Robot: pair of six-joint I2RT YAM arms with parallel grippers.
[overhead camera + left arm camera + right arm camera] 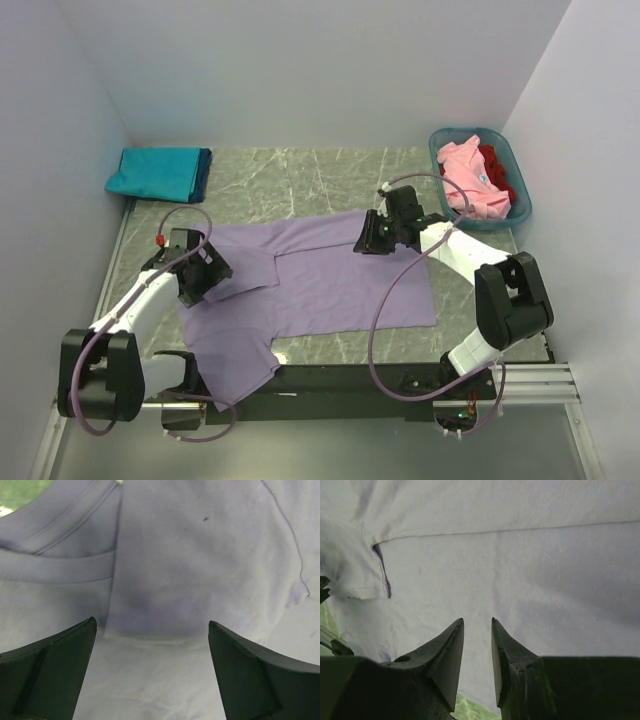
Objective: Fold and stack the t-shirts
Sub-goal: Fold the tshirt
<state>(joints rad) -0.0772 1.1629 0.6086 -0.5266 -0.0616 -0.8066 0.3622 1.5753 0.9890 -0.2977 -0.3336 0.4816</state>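
Left fingers [212, 272]: spread wide. In the left wrist view both dark fingertips [55, 665] stand far apart with nothing between them. Whether they touch the cloth below cannot be told.
Right fingers [368, 238]: drawn almost together. The right wrist view shows only a narrow slit between the fingertips [447, 655], with no cloth seen caught in it.
Lavender t-shirt [330, 280]: spread across the middle of the desk. The left fingers are over its 9 o'clock part, beside the ribbed collar [60, 567]. The right fingers are at its far edge, about 1 o'clock from its centre. One portion runs toward 7 o'clock and reaches the dark rail at the near edge. A stitched hem [520, 527] and a short sleeve [355, 570] show ahead of the right fingers.
Teal t-shirt [155, 172]: folded, at 10 o'clock on the desk, well apart from the lavender one.
Dark blue t-shirt [205, 170]: only a strip shows along the right side of the teal one, touching it. Its exact place in the pile cannot be told.
Basket [520, 185]: teal-blue plastic, at 2 o'clock in the far right corner.
Pink t-shirt [470, 180]: crumpled in the basket and lapping over its near rim.
Red t-shirt [497, 170]: in the basket, against the pink one on its right side.
Desk [300, 175]: grey-green marbled surface, bare between the shirts.
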